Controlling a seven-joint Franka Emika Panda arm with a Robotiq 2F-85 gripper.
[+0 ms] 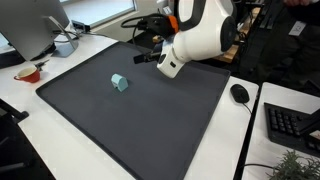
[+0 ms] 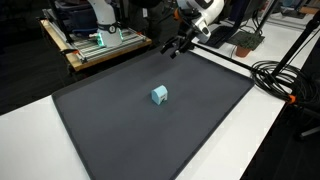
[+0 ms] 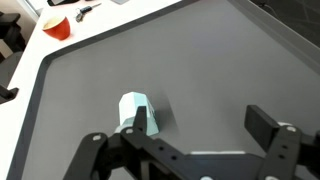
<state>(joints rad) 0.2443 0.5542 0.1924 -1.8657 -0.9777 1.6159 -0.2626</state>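
Observation:
A small light-blue block (image 1: 119,82) lies on the dark grey mat (image 1: 130,110); it also shows in the exterior view (image 2: 159,94) and in the wrist view (image 3: 134,110). My gripper (image 1: 146,56) hangs above the mat's far part, well above and behind the block, seen too in the exterior view (image 2: 172,47). In the wrist view the two black fingers (image 3: 205,125) are spread wide with nothing between them; the block sits by the left finger's tip in that picture.
A red cup (image 1: 28,73) stands on the white table beside the mat. A black mouse (image 1: 239,93) and keyboard (image 1: 292,125) lie on the other side. Cables (image 2: 275,75) run by the mat's edge.

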